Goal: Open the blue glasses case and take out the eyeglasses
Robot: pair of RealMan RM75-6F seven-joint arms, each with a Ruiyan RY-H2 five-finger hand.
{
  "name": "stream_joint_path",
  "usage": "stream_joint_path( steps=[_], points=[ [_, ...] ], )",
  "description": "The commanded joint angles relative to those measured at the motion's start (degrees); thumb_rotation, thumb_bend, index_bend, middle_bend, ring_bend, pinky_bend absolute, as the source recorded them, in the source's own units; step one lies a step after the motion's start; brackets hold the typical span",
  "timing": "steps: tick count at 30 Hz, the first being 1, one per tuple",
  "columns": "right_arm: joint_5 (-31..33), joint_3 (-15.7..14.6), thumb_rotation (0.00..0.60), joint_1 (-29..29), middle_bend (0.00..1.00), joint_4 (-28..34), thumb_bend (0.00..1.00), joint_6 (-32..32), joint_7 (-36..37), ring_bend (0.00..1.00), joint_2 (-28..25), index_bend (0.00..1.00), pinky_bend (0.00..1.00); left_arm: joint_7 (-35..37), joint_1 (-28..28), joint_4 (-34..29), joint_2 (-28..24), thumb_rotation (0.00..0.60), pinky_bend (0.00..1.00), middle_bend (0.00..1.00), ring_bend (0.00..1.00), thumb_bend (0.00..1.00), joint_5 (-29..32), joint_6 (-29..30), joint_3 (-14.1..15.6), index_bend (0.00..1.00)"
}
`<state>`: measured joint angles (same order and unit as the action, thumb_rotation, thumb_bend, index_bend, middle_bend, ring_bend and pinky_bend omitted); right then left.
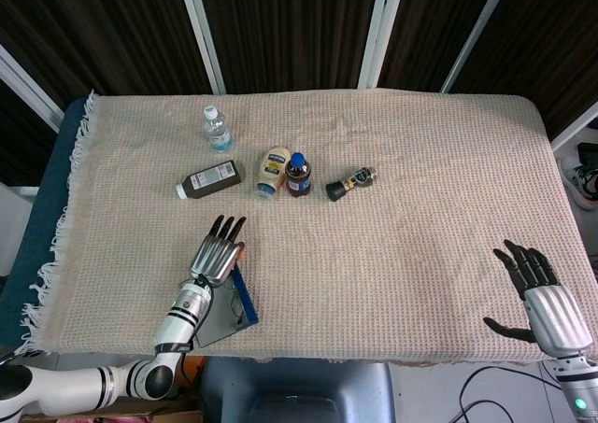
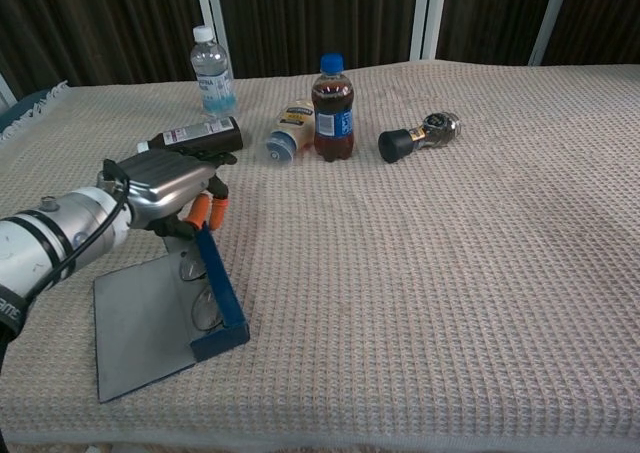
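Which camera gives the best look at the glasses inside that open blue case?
The chest view: it looks into the open case, where the glasses lie beside the blue wall, below the left hand. The head view shows only a faint lens outline from above.

The left arm reaches in from the lower left corner in both views, forearm low over the table and pointing away from the robot. The left hand is palm down, its silver back upward and its dark fingers held close together and stretched forward. In the chest view the orange-tipped fingertips curl downward under the palm; they grip the blue wall of the glasses case. The right hand shows only in the head view, at the lower right, back upward, fingers spread and extended forward, thumb out to the side, holding nothing.
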<state>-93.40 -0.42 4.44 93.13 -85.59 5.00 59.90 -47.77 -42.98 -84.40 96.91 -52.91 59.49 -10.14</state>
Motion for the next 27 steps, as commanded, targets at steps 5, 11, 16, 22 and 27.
stream_joint_path(
  steps=[5, 11, 16, 22, 27],
  points=[
    [-0.19, -0.06, 0.600, -0.03, 0.00, 0.07, 0.19, -0.05, -0.40, 0.00, 0.21, 0.00, 0.00, -2.68, 1.76, -4.51, -5.46, 0.600, 0.00, 0.00, 0.00, 0.85, 3.54, 2.52, 2.32, 0.54],
    [-0.15, 0.00, 0.600, -0.08, 0.00, 0.13, 0.19, -0.14, -0.91, 0.00, 0.49, 0.00, 0.00, -4.73, 2.60, -9.67, -10.42, 0.600, 0.00, 0.00, 0.00, 0.85, 7.77, 2.70, 4.47, 0.54],
    [-0.18, -0.03, 0.600, -0.09, 0.00, 0.19, 0.19, -0.06, -1.60, 0.00, 0.74, 0.00, 0.00, -5.05, 3.10, -13.50, -14.08, 0.600, 0.00, 0.00, 0.00, 0.85, 10.37, 2.85, 6.27, 0.54],
    [-0.04, 0.03, 0.600, -0.03, 0.00, 0.30, 0.19, 0.14, -2.39, 0.00, 1.07, 0.00, 0.00, -6.56, 3.38, -17.22, -16.63, 0.600, 0.00, 0.00, 0.00, 0.86, 11.31, 4.42, 8.80, 0.54],
    [0.04, 0.05, 0.600, 0.01, 0.00, 0.40, 0.19, 0.27, -2.80, 0.00, 1.24, 0.00, 0.00, -6.97, 3.05, -21.04, -18.73, 0.600, 0.00, 0.00, 0.00, 0.85, 12.21, 4.29, 10.39, 0.53]
  ],
)
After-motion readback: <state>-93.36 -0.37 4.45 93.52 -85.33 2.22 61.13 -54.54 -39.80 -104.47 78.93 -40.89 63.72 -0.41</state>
